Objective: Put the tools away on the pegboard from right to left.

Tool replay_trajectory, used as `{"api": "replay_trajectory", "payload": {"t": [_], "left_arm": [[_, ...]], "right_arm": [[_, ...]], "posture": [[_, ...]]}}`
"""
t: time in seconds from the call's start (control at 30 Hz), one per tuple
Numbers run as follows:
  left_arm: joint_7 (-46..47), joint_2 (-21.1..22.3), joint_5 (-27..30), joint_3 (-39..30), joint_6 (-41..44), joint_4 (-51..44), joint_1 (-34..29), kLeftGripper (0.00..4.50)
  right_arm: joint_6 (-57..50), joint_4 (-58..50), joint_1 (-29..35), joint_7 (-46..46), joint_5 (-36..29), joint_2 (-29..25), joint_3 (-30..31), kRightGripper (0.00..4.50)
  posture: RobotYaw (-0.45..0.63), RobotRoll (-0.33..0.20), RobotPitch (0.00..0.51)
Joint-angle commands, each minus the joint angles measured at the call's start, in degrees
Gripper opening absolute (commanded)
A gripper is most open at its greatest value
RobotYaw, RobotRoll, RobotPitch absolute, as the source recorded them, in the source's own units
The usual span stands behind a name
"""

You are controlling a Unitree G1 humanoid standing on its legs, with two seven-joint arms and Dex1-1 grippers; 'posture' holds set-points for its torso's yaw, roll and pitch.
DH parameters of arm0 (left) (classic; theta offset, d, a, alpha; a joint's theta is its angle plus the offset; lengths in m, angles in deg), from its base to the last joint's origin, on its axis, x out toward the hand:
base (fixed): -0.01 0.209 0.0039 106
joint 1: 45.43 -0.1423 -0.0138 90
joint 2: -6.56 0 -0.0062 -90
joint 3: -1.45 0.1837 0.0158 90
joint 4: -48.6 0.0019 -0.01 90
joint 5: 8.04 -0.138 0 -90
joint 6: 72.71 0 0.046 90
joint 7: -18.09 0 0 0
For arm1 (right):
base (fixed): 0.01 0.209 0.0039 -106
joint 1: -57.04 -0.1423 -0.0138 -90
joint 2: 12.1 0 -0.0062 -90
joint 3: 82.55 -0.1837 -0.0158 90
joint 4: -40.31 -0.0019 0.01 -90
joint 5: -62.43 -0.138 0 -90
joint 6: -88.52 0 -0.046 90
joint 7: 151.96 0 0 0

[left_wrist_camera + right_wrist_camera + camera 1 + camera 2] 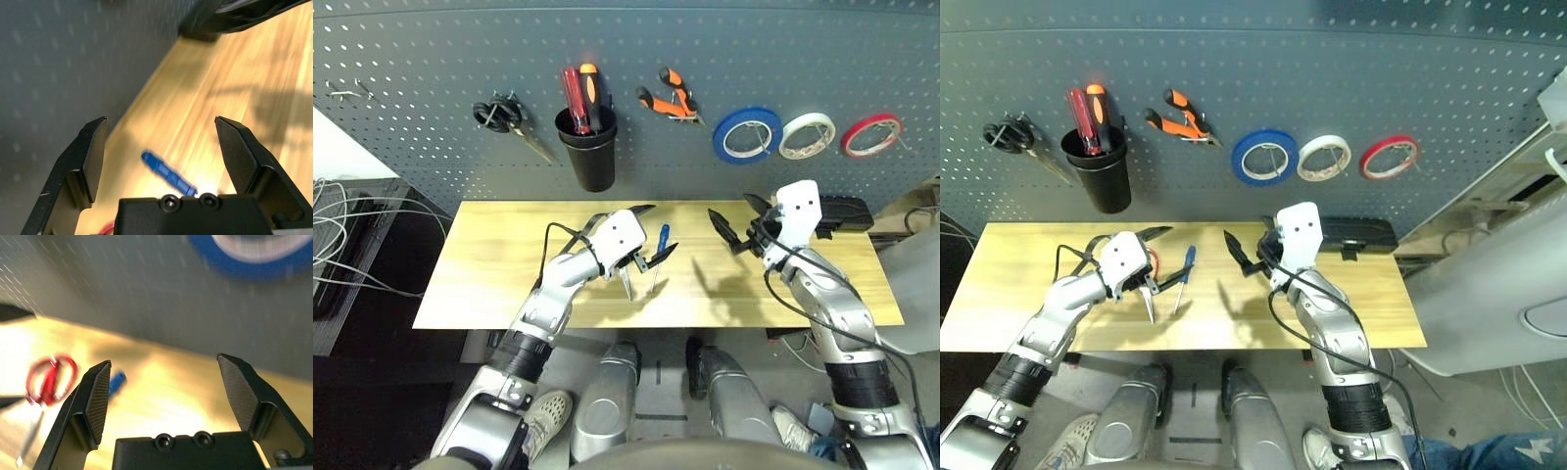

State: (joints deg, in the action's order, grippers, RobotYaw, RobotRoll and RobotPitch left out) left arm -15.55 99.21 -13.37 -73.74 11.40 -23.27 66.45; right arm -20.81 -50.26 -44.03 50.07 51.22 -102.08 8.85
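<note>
Now Two Tools Lie on the Worktop, Two Hang From the Pegboard

You have a pale wooden worktop (489,284) in front of you, its far edge running along the foot of the dark grey pegboard (656,59). Your left gripper (161,122) is wide open over the worktop, left of its middle, holding nothing. Your right gripper (164,360) is wide open too, and empty, over the right part near the far edge.

Below your left gripper lie the red-handled scissors (49,384), with the blue screwdriver (1184,269) just beside them, its handle toward the far edge. At the worktop's far right corner sits a black case (1356,235).

On the pegboard, you can see the black-handled scissors (499,115) toward the left, then a black cup (590,157) holding a red-handled tool (575,96) and an orange-and-black-handled tool (591,93). The orange-handled pliers (674,98) hang next, followed by the blue tape roll (748,135), the white tape roll (807,135) and the red tape roll (871,135).

Around you, loose cables (342,240) spread left of the worktop, and a person's shoe (548,413) shows on the grey floor (661,377) below the near edge.
</note>
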Motion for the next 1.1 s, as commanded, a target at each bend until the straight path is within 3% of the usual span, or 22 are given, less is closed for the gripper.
{"api": "replay_trajectory", "payload": {"t": [0.03, 0.43, 0.7, 0.9, 1.1], "left_arm": [[2.45, -1.56, -2.6, 0.8, 4.17, 5.84, 1.72, 4.5], [6.32, -8.41, -5.78, 1.8, 17.11, 19.17, 8.06, 4.5], [10.08, -12.77, -5.99, 1.07, 21.63, 27.34, 10.61, 4.5], [14.13, -16.29, -5.34, -0.43, 20.08, 37.97, 14.58, 4.5], [15.66, -19.45, -4.56, -2.25, 14.71, 44.78, 18.0, 2.52]], "right_arm": [[0.46, 4.43, 0.14, 1.95, 0.3, -1.25, -0.56, 4.45], [-5.95, 4.71, 1.91, 9.99, 0.11, -4.29, 3.18, 4.45], [-8.29, 3.47, 1.07, 10.11, 0.93, -2.79, 5.81, 4.45], [-10.19, 1.24, -0.44, 8.83, 0.8, -1.42, 6.42, 4.45], [-10.74, -0.16, -0.46, 8.29, 0.77, -2.57, 5.1, 4.5]], "posture": [[0.16, 0.0, 0.246], [0.14, 0.0, 0.254], [0.1, 0.0, 0.259], [0.04, 0.0, 0.248], [0.02, 0.0, 0.24]]}}
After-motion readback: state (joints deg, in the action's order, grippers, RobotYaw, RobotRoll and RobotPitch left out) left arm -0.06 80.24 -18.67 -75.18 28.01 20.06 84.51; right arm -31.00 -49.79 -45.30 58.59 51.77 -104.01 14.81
